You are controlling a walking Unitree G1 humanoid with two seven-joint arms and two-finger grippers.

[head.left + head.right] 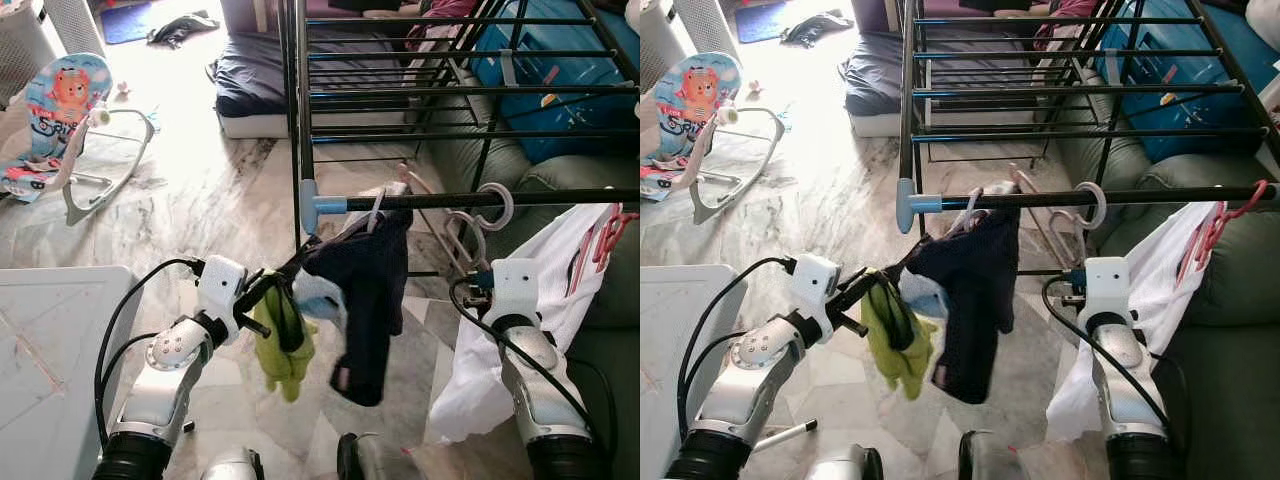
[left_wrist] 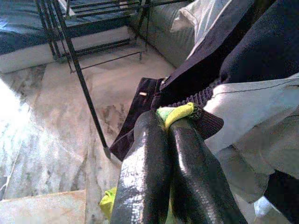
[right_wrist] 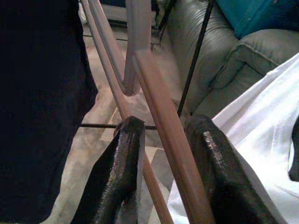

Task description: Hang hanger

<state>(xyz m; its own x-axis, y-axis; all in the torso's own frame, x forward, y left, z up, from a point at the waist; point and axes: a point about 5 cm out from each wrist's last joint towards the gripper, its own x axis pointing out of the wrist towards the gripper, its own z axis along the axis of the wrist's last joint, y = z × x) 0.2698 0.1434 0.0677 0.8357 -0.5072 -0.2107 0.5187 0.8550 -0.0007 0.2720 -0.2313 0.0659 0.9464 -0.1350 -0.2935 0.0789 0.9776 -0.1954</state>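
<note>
A dark navy garment (image 1: 370, 300) hangs by a white hanger hook (image 1: 375, 210) from the front rod (image 1: 540, 198) of a black drying rack. My left gripper (image 1: 275, 290) is shut on the garment's edge together with a yellow-green cloth (image 1: 283, 350), pinched at its fingertips (image 2: 161, 126). A pink hanger (image 3: 154, 79) hangs by its hook (image 1: 493, 208) on the same rod. My right gripper (image 3: 163, 126) is just below it, open, with one hanger arm passing between its fingers.
A white garment (image 1: 540, 300) on a red hanger (image 1: 605, 235) hangs at the rod's right end over a green sofa (image 1: 600, 330). A white cabinet top (image 1: 50, 340) is at my left. A baby bouncer (image 1: 65, 120) and mattress (image 1: 260, 80) lie beyond on the marble floor.
</note>
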